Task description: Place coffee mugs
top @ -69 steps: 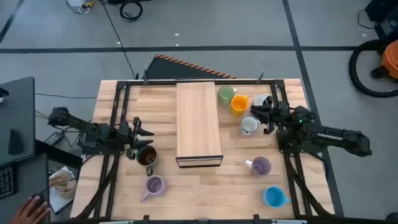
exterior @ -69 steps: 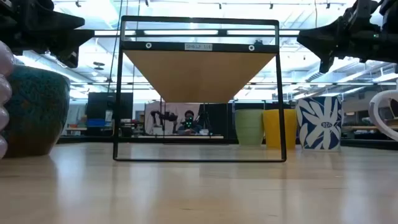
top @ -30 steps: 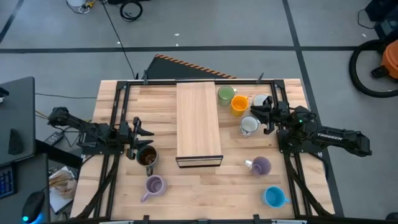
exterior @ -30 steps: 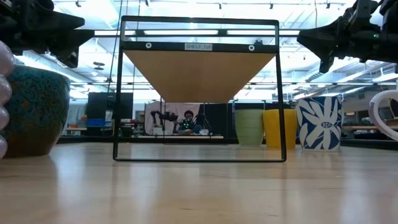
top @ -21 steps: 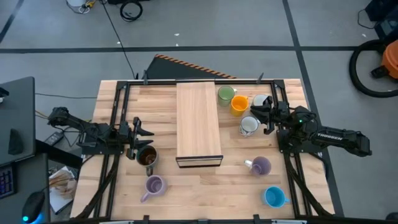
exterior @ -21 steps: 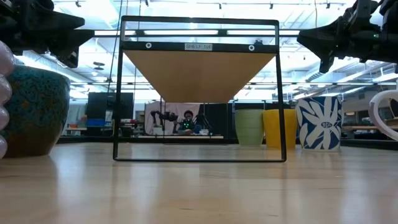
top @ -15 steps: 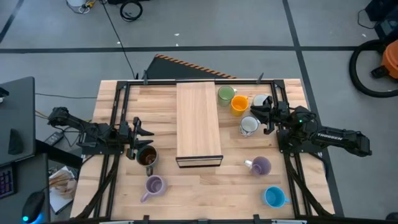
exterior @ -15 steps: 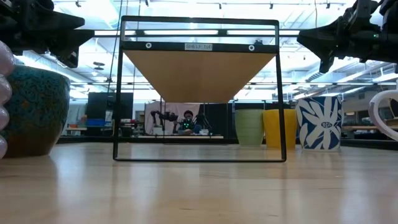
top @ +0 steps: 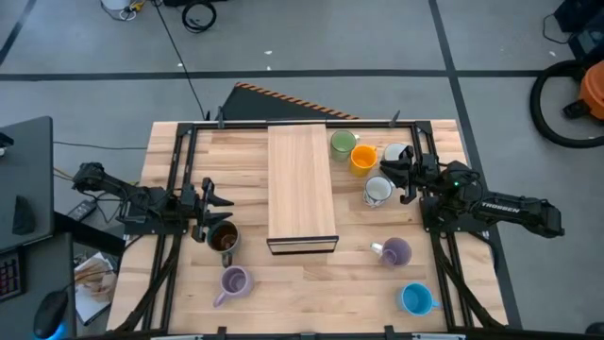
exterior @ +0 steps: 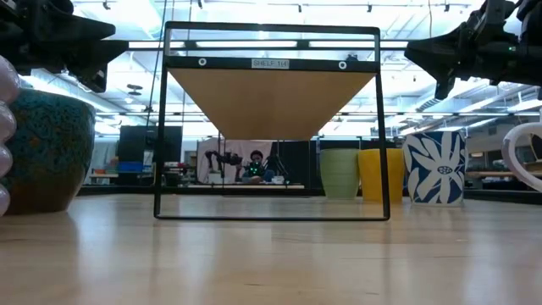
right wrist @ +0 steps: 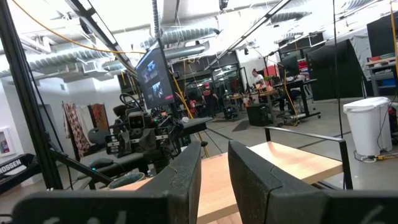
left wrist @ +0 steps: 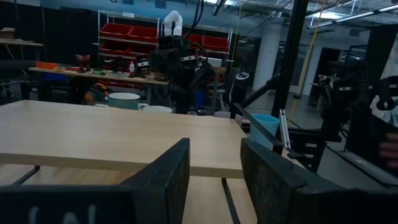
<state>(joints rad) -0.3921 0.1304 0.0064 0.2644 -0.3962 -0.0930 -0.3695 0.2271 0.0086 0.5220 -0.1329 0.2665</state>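
High view, bench (top: pixel 179 302): I see a pale wooden top inside a black frame, with a long wooden shelf (top: pixel 301 184) down the middle, running 12 to 6 o'clock.
High view, left side: the left gripper (top: pixel 209 204) sits at 9 o'clock of the shelf, jaws apart and holding nothing. The dark brown mug (top: pixel 224 239) stands just beside it toward 6 o'clock; I cannot tell whether they touch. A lilac mug (top: pixel 233 280) stands further toward 6 o'clock.
High view, right side: the right gripper (top: pixel 401 177) is at 3 o'clock of the shelf, jaws apart, empty. A white mug (top: pixel 377 191) stands just at its tips and a second white mug (top: pixel 397 153) at its 12 o'clock. The green mug (top: pixel 343 143) and orange mug (top: pixel 363 158) stand side by side near the shelf's far end. The second lilac mug (top: pixel 395 251) and the blue mug (top: pixel 415 298) lie toward 5 o'clock, well apart from the shelf.
Low view: the shelf stands on a thin black frame; mugs stand on the bench at either side of it, both arms above.
Left wrist view: I see the shelf top ahead past spread fingers (left wrist: pixel 166 175), with the other arm (left wrist: pixel 179 59) beyond.
Right wrist view: fingers (right wrist: pixel 185 174) are spread; the shelf top and the other arm (right wrist: pixel 144 142) show beyond.
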